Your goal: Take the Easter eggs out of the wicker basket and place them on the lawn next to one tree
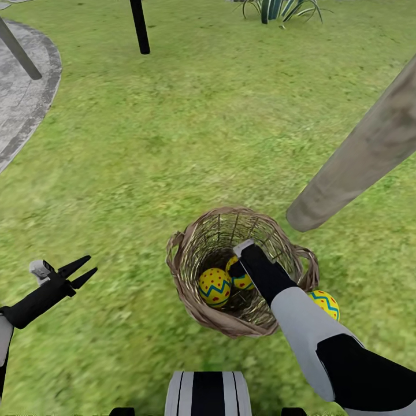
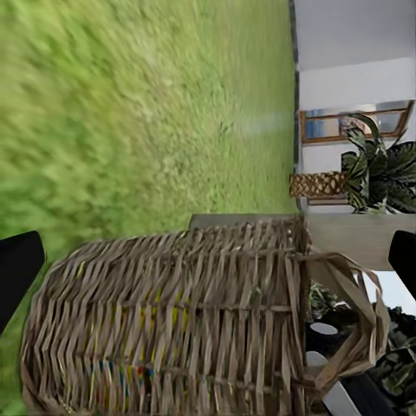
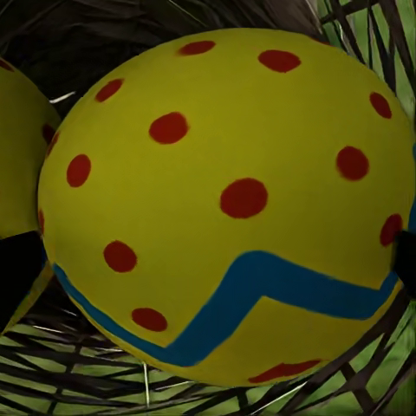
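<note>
The lawn [image 1: 173,144] gives me plenty of open room to the left and far side, but on the right the pale tree trunk [image 1: 358,162] leans across close to the wicker basket [image 1: 190,300], so any lift of my right arm has to come back toward me, not swing out right. The paved path [image 1: 23,104] is well off at far left and no concern.

The basket sits just in front of my base, upright with its mouth facing up. Two Easter eggs lie inside: one [image 1: 215,287] in plain sight, the other [image 1: 241,281] partly hidden behind my right end effector [image 1: 238,257], which is reached down into the basket. A third egg [image 1: 325,303] lies on the grass just right of the basket, near the trunk.

In the right wrist view an egg [image 3: 234,199] sits right up against the camera with dark finger edges on either side, so I judge the fingers apart around it, not clamped. My left end effector [image 1: 81,273] hangs spread and empty over grass at left.

Risks as I see them: closing off-centre could squirt the round egg away; catching the weave or rim could drag or tip the light basket; a wide retreat could knock the outside egg.
</note>
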`<state>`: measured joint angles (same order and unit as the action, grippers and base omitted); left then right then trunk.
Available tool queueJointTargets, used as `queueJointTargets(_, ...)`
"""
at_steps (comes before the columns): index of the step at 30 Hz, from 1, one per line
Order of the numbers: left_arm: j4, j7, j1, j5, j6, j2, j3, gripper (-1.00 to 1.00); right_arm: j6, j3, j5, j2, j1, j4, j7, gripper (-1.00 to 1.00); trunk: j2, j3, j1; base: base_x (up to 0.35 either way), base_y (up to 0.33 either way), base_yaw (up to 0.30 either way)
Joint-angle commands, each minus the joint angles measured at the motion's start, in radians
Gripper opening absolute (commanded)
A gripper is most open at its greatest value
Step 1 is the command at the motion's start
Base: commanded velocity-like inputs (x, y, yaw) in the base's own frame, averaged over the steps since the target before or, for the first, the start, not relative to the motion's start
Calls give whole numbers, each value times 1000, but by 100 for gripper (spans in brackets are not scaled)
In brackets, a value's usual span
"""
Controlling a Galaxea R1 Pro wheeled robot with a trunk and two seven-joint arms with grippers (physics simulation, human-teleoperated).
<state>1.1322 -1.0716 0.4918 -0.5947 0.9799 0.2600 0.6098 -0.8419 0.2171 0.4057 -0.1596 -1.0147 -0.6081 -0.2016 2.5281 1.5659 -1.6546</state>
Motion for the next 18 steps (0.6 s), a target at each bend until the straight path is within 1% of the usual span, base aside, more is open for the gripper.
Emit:
queueJointTargets(1,2,-2,1,0,5,0,1,100,-6,2,-6,0,0,-1,-2,100,0,1,0,0,0,0)
queueJointTargets(6,6,-2,1,0,5,-1,1,100,-6,1,-7,-3,0,-1,80,100,0,5,0,0,0,0)
queueJointTargets(9,6,-2,1,0,5,-1,2,100,-6,1,-8,-3,0,-1,87,100,1,12,-1,0,0,0)
queueJointTargets(11,6,-2,1,0,5,0,2,100,-5,0,-8,-4,0,-1,85,100,1,12,-1,0,0,0)
queueJointTargets(18,6,-2,1,0,5,0,2,100,-6,-1,-8,-6,1,0,79,100,2,24,-3,0,0,0)
